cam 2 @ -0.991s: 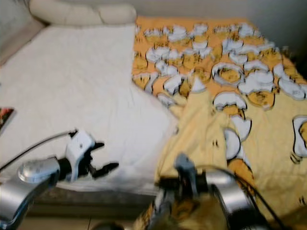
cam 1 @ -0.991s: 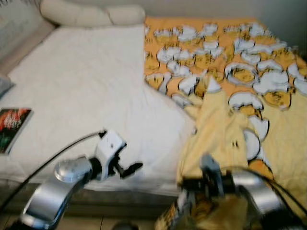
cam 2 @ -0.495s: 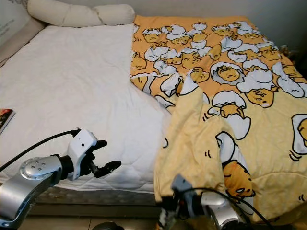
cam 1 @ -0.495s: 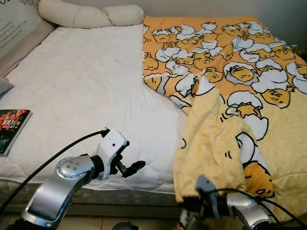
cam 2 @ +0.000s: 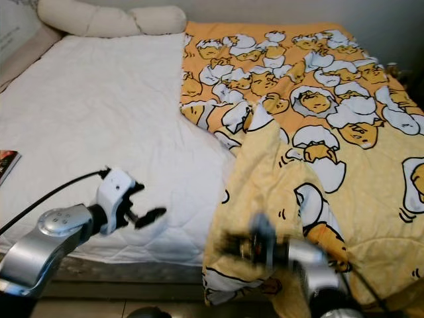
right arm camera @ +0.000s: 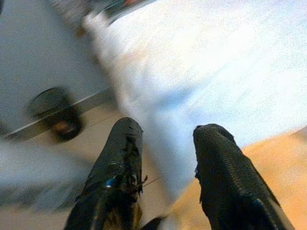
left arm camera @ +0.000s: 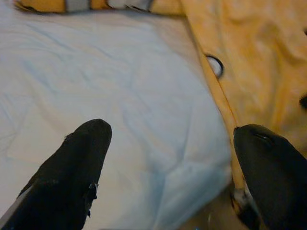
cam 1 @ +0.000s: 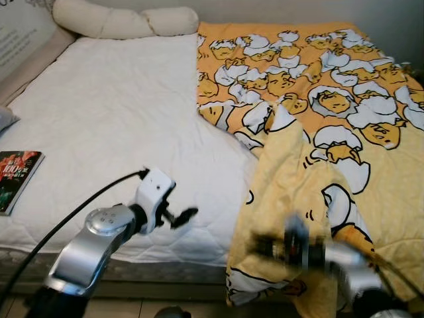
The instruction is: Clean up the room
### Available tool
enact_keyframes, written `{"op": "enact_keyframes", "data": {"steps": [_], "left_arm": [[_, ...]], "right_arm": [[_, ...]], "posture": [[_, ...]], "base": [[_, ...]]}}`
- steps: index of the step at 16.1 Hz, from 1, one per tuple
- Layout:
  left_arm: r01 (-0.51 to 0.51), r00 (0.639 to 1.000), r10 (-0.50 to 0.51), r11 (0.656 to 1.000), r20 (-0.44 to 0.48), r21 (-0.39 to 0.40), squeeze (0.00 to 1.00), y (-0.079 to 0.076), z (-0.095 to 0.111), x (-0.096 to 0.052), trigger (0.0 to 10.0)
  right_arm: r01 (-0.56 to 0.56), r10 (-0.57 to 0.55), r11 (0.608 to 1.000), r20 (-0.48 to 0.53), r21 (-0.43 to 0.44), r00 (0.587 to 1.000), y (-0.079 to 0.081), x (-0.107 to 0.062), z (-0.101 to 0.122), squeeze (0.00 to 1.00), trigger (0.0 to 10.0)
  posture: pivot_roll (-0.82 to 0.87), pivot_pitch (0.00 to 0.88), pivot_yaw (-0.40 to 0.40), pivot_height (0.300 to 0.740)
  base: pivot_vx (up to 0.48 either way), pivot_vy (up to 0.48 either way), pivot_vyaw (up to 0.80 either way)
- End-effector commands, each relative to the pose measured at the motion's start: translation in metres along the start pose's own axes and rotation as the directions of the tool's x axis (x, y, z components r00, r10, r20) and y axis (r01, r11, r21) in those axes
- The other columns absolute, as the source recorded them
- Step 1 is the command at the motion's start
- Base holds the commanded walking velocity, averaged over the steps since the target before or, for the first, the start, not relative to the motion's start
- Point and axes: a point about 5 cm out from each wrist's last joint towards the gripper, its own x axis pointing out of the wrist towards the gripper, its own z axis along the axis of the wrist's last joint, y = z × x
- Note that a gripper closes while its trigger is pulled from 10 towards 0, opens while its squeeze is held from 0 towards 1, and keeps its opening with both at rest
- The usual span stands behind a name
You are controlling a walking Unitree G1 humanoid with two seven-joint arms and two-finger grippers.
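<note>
Blanket (cam 1: 311,152) lying over the bed's (cam 1: 112,126) right half, near corner now dropped from the motion-blurred right tool (cam 1: 260,245) (fingers apart, empty); left tool (cam 1: 185,214) open nearby; spreading unfinished.

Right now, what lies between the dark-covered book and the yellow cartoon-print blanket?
Bare white quilted mattress separates book from blanket, seen in the left eye view.

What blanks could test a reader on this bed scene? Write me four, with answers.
1. The yellow blanket covers the bed's ____ side.
2. The book lies on the white ____.
3. The left gripper hovers with its fingers ____.
4. The two pillows lie at the ____ end of the bed, by the wall.

Missing words: right; mattress; open; far
</note>
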Motion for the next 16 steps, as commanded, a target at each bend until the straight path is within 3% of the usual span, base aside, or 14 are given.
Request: {"op": "enact_keyframes", "data": {"steps": [1, 3, 5, 7, 8, 10, 11, 16], "left_arm": [[-0.035, 0.999, 0.037, 0.999, 0.037, -0.041, 1.0, 0.007, 0.004, 0.004, 10.0], [-0.004, 0.996, 0.012, 0.996, 0.091, -0.086, 1.0, 0.005, 0.009, 0.019, 10.0], [0.026, 0.993, -0.012, 0.992, 0.115, -0.125, 1.0, 0.0, 0.01, 0.035, 10.0], [0.07, 0.994, -0.059, 0.991, 0.095, -0.113, 1.0, -0.007, 0.007, 0.049, 10.0], [0.141, 0.988, -0.133, 0.984, 0.073, -0.109, 1.0, -0.021, 0.001, 0.07, 10.0], [0.183, 0.983, -0.179, 0.978, 0.049, -0.099, 1.0, -0.031, -0.004, 0.087, 10.0], [0.202, 0.979, -0.198, 0.974, 0.04, -0.1, 1.0, -0.035, -0.006, 0.092, 10.0], [0.163, 0.984, -0.168, 0.983, -0.051, -0.088, 1.0, -0.042, -0.023, 0.109, 10.0]], "right_arm": [[0.153, -0.15, 0.987, 0.056, -0.048, 0.987, -0.018, -0.006, 0.024, 1.0, 10.0], [0.336, -0.326, 0.937, 0.111, -0.099, 0.939, -0.033, -0.019, 0.047, 1.0, 10.0], [0.425, -0.414, 0.899, 0.118, -0.104, 0.903, -0.034, -0.032, 0.06, 1.0, 10.0], [0.465, -0.457, 0.881, 0.093, -0.086, 0.885, -0.029, -0.043, 0.063, 1.0, 10.0], [0.509, -0.508, 0.854, 0.041, -0.104, 0.86, -0.019, -0.06, 0.06, 1.0, 10.0], [0.545, -0.551, 0.829, -0.021, -0.127, 0.834, -0.006, -0.078, 0.057, 1.0, 10.0], [0.547, -0.557, 0.825, -0.042, -0.141, 0.829, 0.001, -0.084, 0.057, 0.0, 10.0], [0.596, -0.606, 0.795, -0.129, -0.112, 0.785, 0.03, -0.11, 0.051, 0.0, 10.0]], "posture": [[0.05, 0.0, 0.036, 0.74], [0.01, 0.0, 0.04, 0.74], [-0.04, 0.0, 0.048, 0.74], [-0.09, 0.0, 0.054, 0.74], [-0.13, 0.0, 0.058, 0.74], [-0.2, 0.0, 0.073, 0.74], [-0.22, 0.0, 0.079, 0.74], [-0.31, 0.036, 0.113, 0.74]], "base": [[0.0, 0.0, 0.0], [0.0, 0.0, 0.0], [0.0, 0.0, 0.0], [0.0, 0.0, 0.0], [0.0, 0.0, 0.0], [0.0, 0.0, 0.0], [0.0, 0.0, 0.0], [0.0, 0.0, 0.0]]}}
